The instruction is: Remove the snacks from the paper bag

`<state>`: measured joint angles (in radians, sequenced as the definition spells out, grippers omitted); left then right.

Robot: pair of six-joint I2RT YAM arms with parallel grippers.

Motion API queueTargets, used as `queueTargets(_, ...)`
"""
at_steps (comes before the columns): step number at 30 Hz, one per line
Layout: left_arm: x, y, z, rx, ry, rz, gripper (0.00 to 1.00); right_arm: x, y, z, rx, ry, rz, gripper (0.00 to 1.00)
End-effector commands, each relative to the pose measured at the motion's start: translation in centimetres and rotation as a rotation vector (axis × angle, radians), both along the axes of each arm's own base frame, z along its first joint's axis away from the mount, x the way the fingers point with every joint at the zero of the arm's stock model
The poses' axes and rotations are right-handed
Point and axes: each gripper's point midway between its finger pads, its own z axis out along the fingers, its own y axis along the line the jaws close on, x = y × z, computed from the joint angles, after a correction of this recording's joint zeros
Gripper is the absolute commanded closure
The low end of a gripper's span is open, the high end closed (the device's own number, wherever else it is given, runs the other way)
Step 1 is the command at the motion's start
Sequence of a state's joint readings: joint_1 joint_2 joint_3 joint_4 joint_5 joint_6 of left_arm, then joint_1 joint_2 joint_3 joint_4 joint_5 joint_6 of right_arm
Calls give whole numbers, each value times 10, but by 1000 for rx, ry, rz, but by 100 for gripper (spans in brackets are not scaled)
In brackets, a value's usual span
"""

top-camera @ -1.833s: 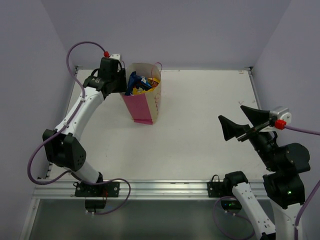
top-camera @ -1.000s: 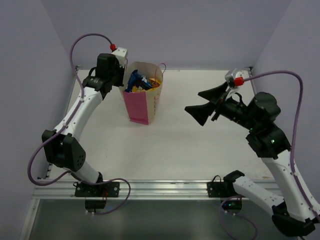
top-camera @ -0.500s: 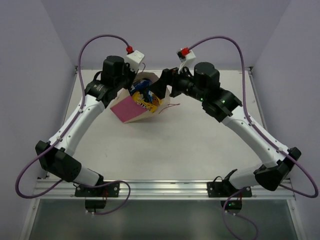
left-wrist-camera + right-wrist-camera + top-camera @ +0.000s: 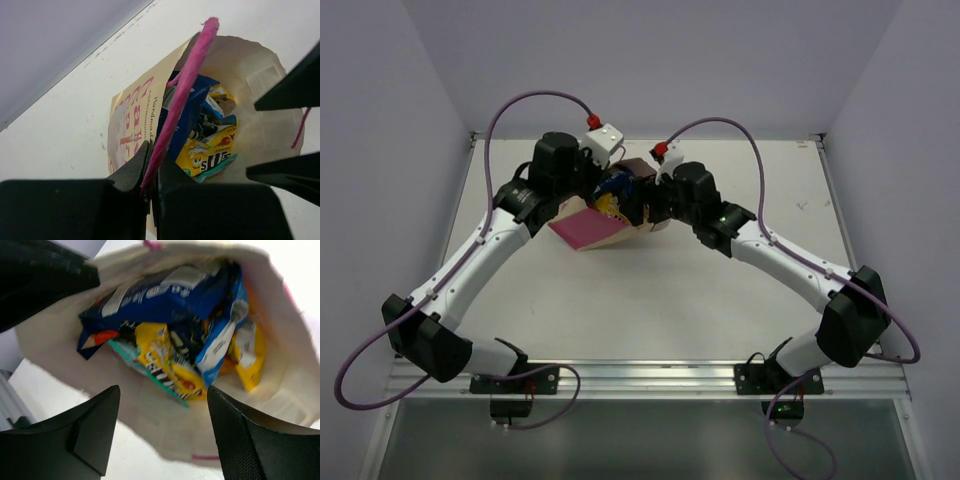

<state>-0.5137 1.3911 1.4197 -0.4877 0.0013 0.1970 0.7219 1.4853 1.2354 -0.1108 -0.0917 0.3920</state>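
Tipped paper bag (image 4: 592,228) above tabletop (image 4: 720,290), mouth facing right arm. Left tool (image 4: 150,172) clenched on pink handle (image 4: 185,90); right tool (image 4: 164,390) spread at mouth, grasping nothing. Snacks (image 4: 165,357) all inside (none seen outside); unloading not yet begun.

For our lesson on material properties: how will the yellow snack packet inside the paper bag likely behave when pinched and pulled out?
The yellow packet looks creased and glossy, so probably floppy and slippery. Small and flat, so likely light. Blue wrappers overlap it, so it may drag neighbours or tug the tilted paper bag.
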Motion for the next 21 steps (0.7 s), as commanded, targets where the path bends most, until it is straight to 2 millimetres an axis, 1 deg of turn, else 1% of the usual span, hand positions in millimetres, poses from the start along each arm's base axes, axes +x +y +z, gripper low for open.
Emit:
queueTargets(1, -11, -12, 21, -68, -59, -60, 100, 29, 7, 26, 0, -220, -13, 27)
queueTargets(3, -12, -13, 20, -70, -52, -66, 100, 36, 11, 23, -8, -235, -18, 28)
queueTargets(4, -12, -14, 20, -73, -52, -65, 100, 42, 15, 15, -26, -234, -16, 28)
queueTargets(7, -10, -12, 23, -74, -57, -47, 100, 51, 19, 3, -45, -221, -22, 30)
queueTargets(8, -10, -11, 25, -75, -61, -44, 100, 55, 22, -5, -53, -203, -21, 30)
queueTargets(11, -9, -11, 23, -71, -55, -36, 100, 57, 22, -25, -74, -154, -33, 32)
queueTargets(12, -8, -11, 23, -69, -54, -36, 100, 57, 21, -28, -76, -147, -42, 33)
queueTargets(13, -8, -11, 23, -69, -50, -37, 100, 56, 16, -40, -91, -127, -62, 33)
queueTargets(14, -8, -10, 23, -69, -49, -33, 100, 56, 13, -42, -91, -129, -68, 34)
queueTargets(15, -8, -11, 24, -70, -52, -34, 100, 55, 12, -38, -83, -144, -71, 37)
queueTargets(16, -8, -11, 24, -70, -52, -34, 100, 54, 10, -43, -96, -141, -72, 39)
queueTargets(17, -8, -10, 23, -69, -49, -32, 100, 54, 9, -43, -99, -143, -74, 41)
queueTargets(19, -8, -11, 23, -69, -47, -33, 100, 53, 7, -45, -107, -148, -74, 49)
queueTargets(20, -8, -10, 24, -72, -49, -31, 100, 54, 6, -45, -105, -154, -77, 60)
queueTargets(21, -8, -11, 22, -68, -48, -30, 100, 54, 5, -43, -105, -158, -81, 66)
